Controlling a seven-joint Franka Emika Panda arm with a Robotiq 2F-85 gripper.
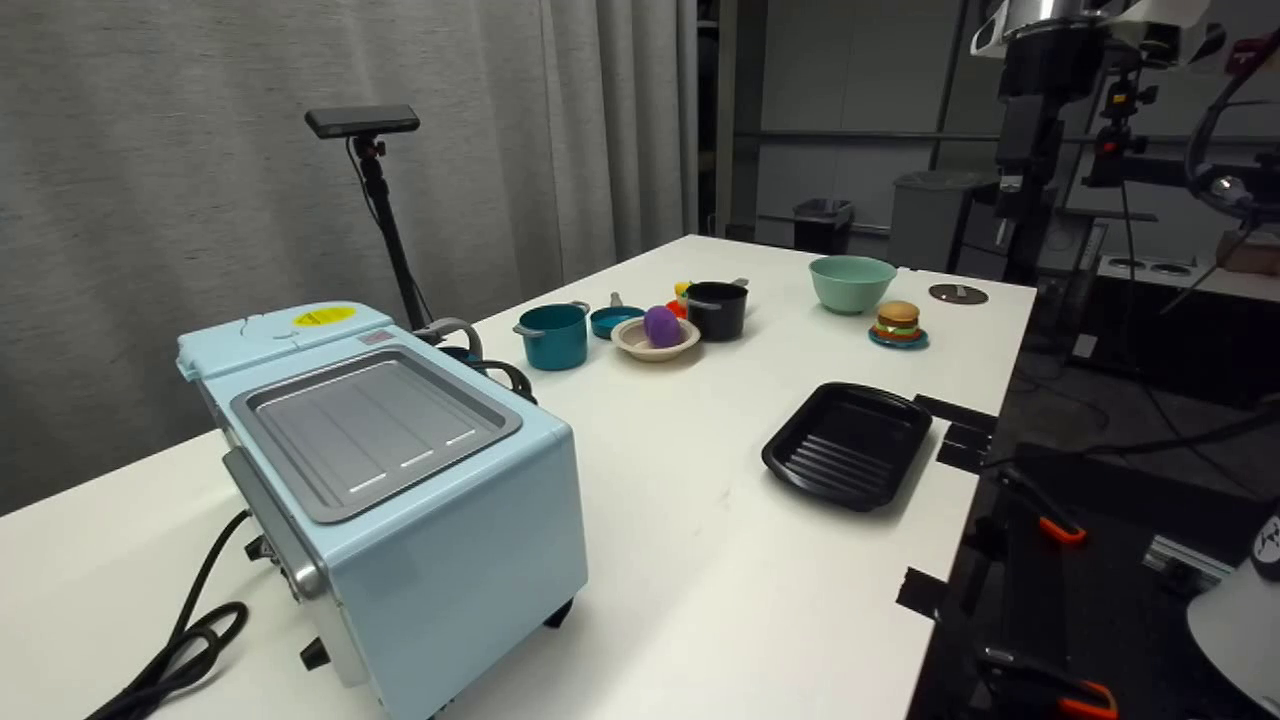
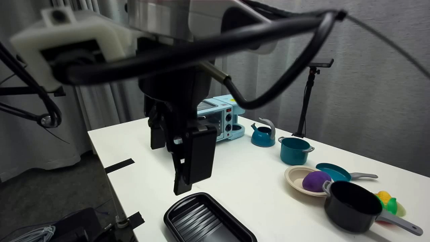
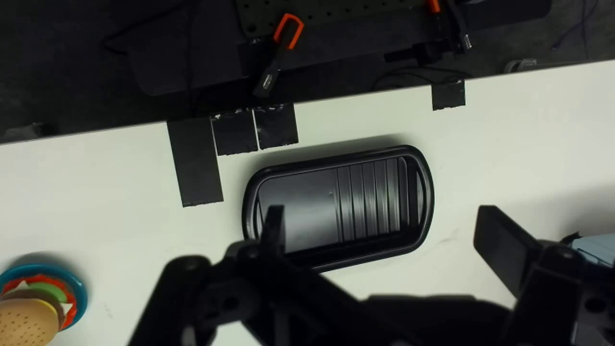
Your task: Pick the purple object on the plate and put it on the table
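The purple object (image 1: 661, 327) is small and roundish. It rests in the pale cream plate (image 1: 626, 343), toward the back of the white table (image 1: 690, 490). In an exterior view the purple object (image 2: 315, 181) leans on the side of the plate (image 2: 292, 175) beside the black pot. My gripper (image 2: 174, 164) hangs high above the table near its front edge, well apart from the plate. In the wrist view the gripper (image 3: 381, 211) has its fingers wide apart with nothing between them. The purple object and the plate are out of the wrist view.
A black ridged tray (image 3: 336, 211) lies below the gripper. A toy burger (image 1: 897, 318) on a blue plate and a mint bowl (image 1: 850, 283) stand farther along. The black pot (image 2: 352, 205), teal pot (image 2: 294, 151) and teal pan (image 2: 332, 171) surround the plate. A light-blue oven (image 1: 460, 560) takes one end.
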